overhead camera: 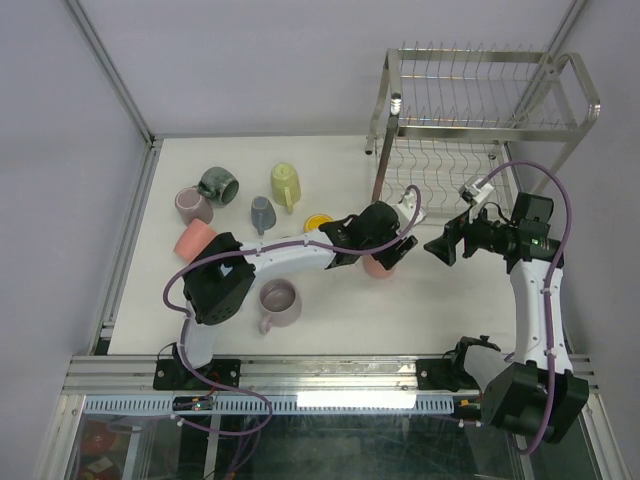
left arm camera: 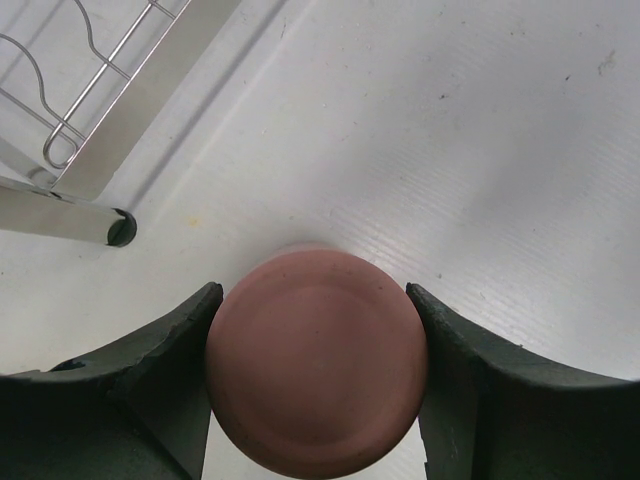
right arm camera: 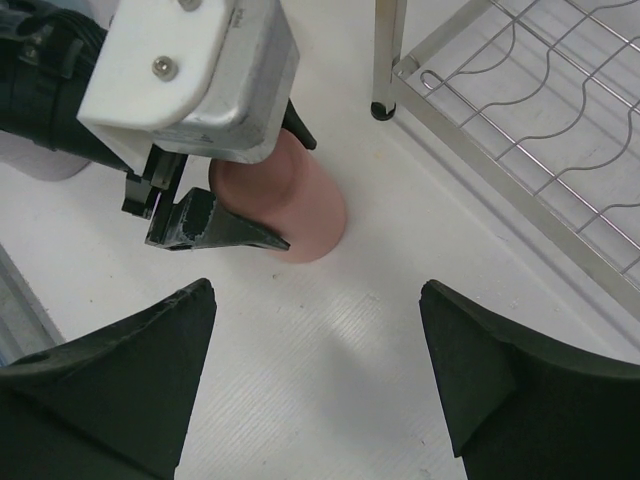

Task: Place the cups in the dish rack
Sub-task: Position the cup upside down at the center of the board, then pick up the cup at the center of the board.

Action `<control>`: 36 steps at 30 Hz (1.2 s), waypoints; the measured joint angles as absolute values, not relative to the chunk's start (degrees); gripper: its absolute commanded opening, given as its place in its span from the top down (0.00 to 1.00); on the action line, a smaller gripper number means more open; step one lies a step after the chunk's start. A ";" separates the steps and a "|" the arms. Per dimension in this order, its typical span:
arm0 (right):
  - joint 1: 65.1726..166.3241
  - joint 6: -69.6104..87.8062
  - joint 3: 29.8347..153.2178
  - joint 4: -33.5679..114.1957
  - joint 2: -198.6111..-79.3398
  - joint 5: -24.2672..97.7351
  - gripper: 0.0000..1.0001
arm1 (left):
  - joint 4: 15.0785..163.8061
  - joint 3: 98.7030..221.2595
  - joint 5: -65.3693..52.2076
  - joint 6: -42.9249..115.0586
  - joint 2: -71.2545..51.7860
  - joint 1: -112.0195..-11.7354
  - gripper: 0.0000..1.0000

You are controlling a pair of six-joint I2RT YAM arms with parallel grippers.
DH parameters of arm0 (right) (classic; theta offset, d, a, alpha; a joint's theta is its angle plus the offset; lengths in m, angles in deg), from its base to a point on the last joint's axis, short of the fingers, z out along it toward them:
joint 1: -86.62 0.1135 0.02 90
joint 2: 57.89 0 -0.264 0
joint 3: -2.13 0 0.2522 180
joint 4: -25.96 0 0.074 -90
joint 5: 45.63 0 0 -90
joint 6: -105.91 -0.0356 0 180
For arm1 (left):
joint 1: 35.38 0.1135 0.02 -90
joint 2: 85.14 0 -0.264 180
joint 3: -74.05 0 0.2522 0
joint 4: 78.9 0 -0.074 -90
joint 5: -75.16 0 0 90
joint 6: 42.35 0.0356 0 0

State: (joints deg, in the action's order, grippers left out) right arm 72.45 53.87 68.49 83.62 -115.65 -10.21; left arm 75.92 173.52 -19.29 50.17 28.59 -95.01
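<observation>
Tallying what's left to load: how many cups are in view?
8. Far left: dark green, mauve, salmon, yellow-green, grey-blue, yellow; near front, a mauve mug; a pink cup between left fingers. Arm may hide others.

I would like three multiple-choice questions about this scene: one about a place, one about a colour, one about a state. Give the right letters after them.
1. Where is the salmon pink cup that sits between the fingers of the left gripper?
A) on the upper shelf of the rack
B) on the table, near a leg of the dish rack
C) inside another mug

2. What colour is the upright mug nearest the left arm's base?
A) mauve
B) light blue
C) yellow

3. How is the right gripper?
A) shut on a cup
B) open and empty
C) shut on a rack wire

Answers:
1 B: the right wrist view shows it standing on the table by the rack's foot.
2 A: the top view shows it mauve.
3 B: its fingers stand wide apart with only table between them.
</observation>
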 measured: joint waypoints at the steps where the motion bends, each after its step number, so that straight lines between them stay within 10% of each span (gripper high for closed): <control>1: 72.45 54.39 68.03 83.38 -115.65 -10.63 0.14 | 76.42 173.52 -19.27 50.06 28.88 -95.01 0.54; 14: 72.45 65.15 64.10 82.79 -116.07 -13.69 0.12 | 83.85 164.26 -19.92 47.37 23.52 -94.99 0.20; 36: 80.99 83.75 42.90 51.66 -124.53 -25.23 0.01 | 107.92 125.22 -22.31 38.15 -18.77 -94.88 0.20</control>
State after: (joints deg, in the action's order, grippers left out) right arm 80.99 83.75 42.90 51.66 -124.53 -25.23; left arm 107.92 125.22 -22.31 38.15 -18.77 -94.88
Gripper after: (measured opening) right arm 0.993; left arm 0.803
